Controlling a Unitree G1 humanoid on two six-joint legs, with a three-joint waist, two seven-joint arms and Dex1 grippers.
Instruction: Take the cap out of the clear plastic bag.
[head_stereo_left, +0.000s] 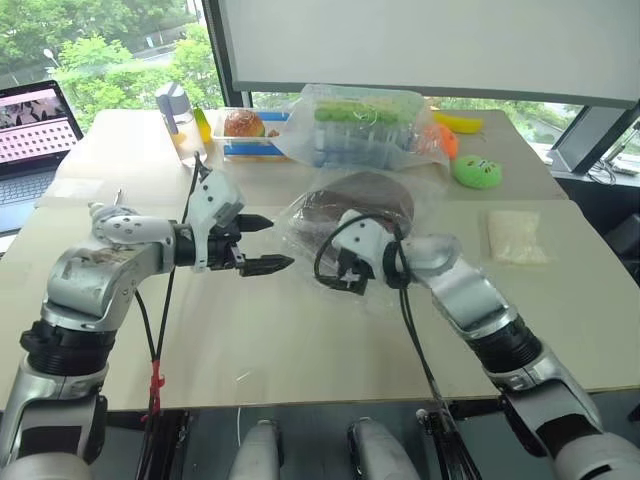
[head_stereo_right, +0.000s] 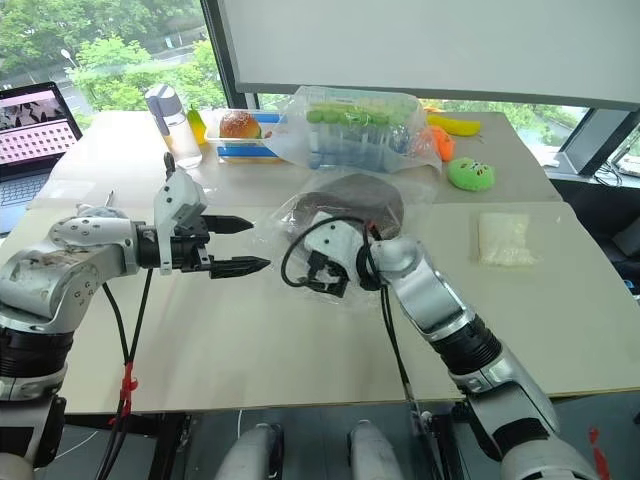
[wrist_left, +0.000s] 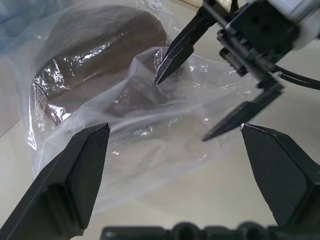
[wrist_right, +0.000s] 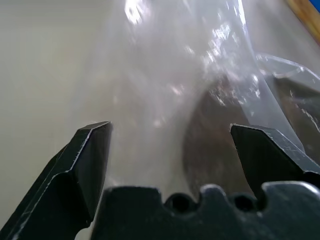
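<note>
The cap (head_stereo_left: 365, 197) is seen lying inside the clear plastic bag (head_stereo_left: 300, 225), which rests flat on the pale surface (head_stereo_left: 300, 330) near its middle, in front of a second, bulging bag (head_stereo_left: 350, 125) of green and blue items. The cap sits toward the far end of its bag; the loose, empty plastic is spread toward the robot.

The right tool (head_stereo_left: 345, 277) is placed directly over that near, loose part of the bag, with its two black fingers spread apart and nothing gripped between them. In the right wrist view the dark fabric is seen through the film just ahead of and between the fingers (wrist_right: 92, 150), so the cap lies forward of this tool, along its pointing line.

The left tool (head_stereo_left: 262, 245) is held above the surface just beside the bag's left edge, its fingers likewise apart and empty, aimed across toward the bag.

The right arm is judged the nearer to the cap, the left the better placed to pin the plastic. Whether the bag's mouth faces the robot cannot be told.
</note>
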